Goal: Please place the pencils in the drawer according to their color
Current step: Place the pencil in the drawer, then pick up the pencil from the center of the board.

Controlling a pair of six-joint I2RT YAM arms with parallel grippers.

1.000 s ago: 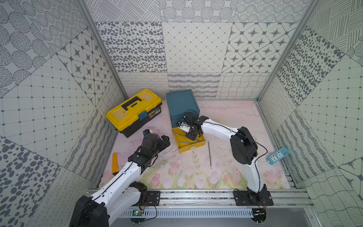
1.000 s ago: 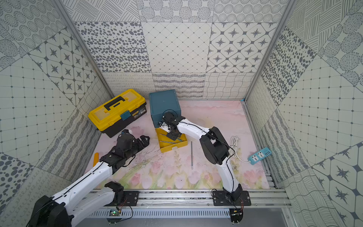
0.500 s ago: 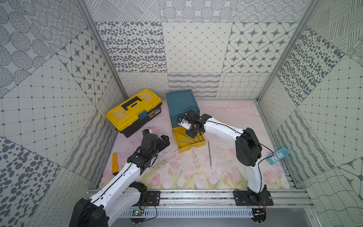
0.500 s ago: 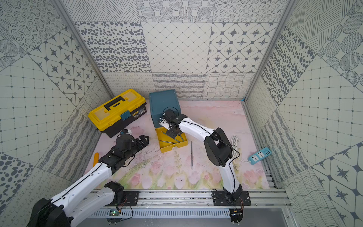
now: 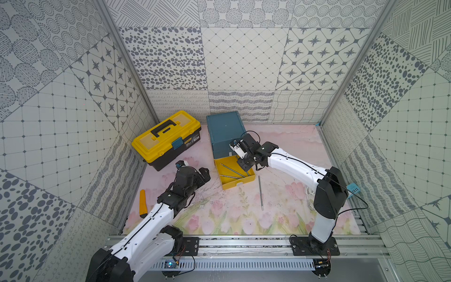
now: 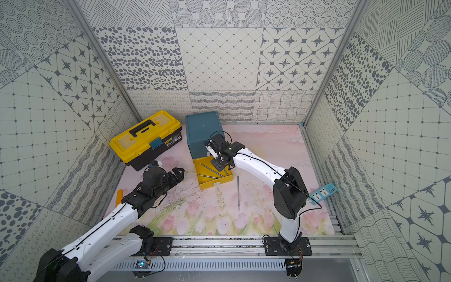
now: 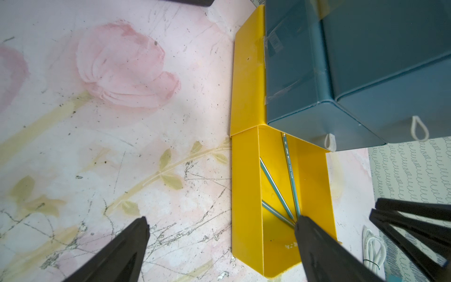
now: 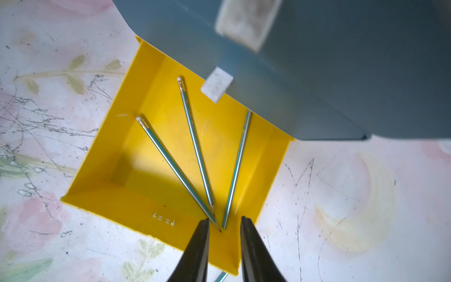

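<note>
Progress: drawer has bottom yellow tray pulled out, three grey-teal pencils fanned inside. One stray pencil lies on surface just beside tray, not yet stowed. Both upper blue trays look shut. Right pincer over tray corner, narrowly parted, empty. Left pincer spread wide, empty, near tray. Likely near finish.
</note>
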